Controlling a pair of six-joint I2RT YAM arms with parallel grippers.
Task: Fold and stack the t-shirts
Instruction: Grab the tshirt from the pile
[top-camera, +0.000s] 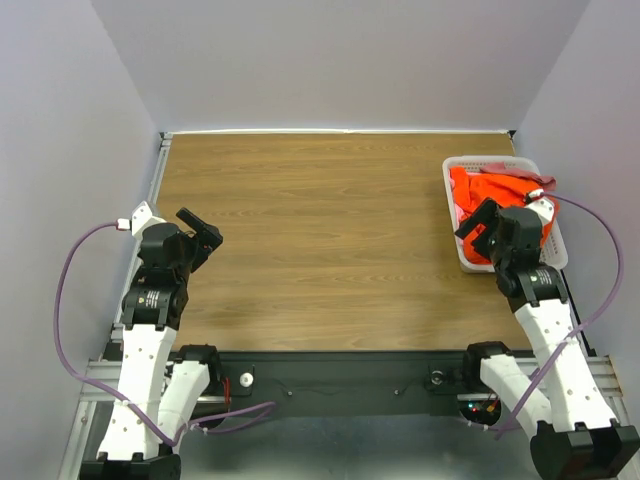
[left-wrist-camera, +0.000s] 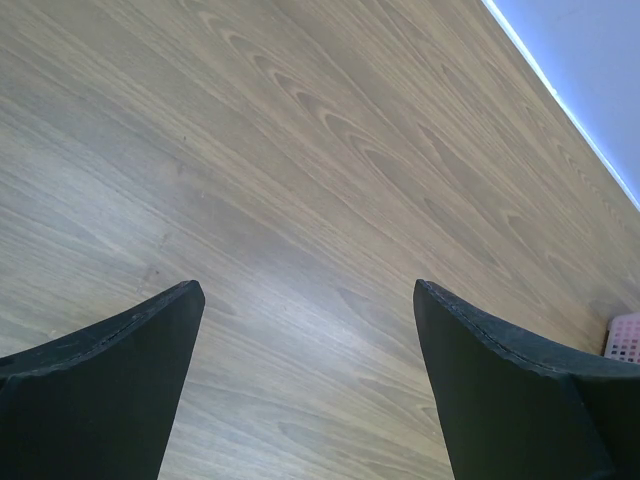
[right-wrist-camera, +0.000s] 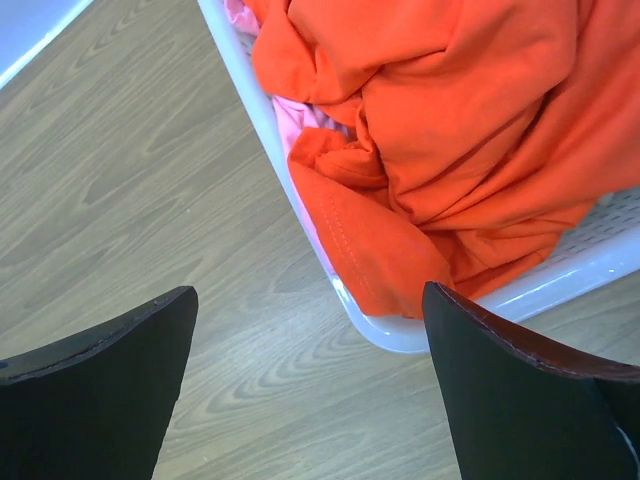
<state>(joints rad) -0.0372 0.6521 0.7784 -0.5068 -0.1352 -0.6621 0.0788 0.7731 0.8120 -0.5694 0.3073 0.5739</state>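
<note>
A crumpled orange-red t-shirt (top-camera: 492, 190) fills the white basket (top-camera: 452, 178) at the table's right edge. In the right wrist view the orange-red t-shirt (right-wrist-camera: 450, 130) lies inside the basket's near corner (right-wrist-camera: 400, 335), and a strip of light pink t-shirt (right-wrist-camera: 292, 125) shows under it along the rim. My right gripper (top-camera: 478, 232) is open and empty, just above the basket's near left corner; it shows in its own wrist view (right-wrist-camera: 310, 305). My left gripper (top-camera: 203, 237) is open and empty over bare wood at the left, as its wrist view (left-wrist-camera: 310, 295) shows.
The wooden table (top-camera: 320, 240) has a raised white edge at the back and left. Grey walls close in on three sides. A corner of the basket (left-wrist-camera: 625, 340) shows at the right edge of the left wrist view.
</note>
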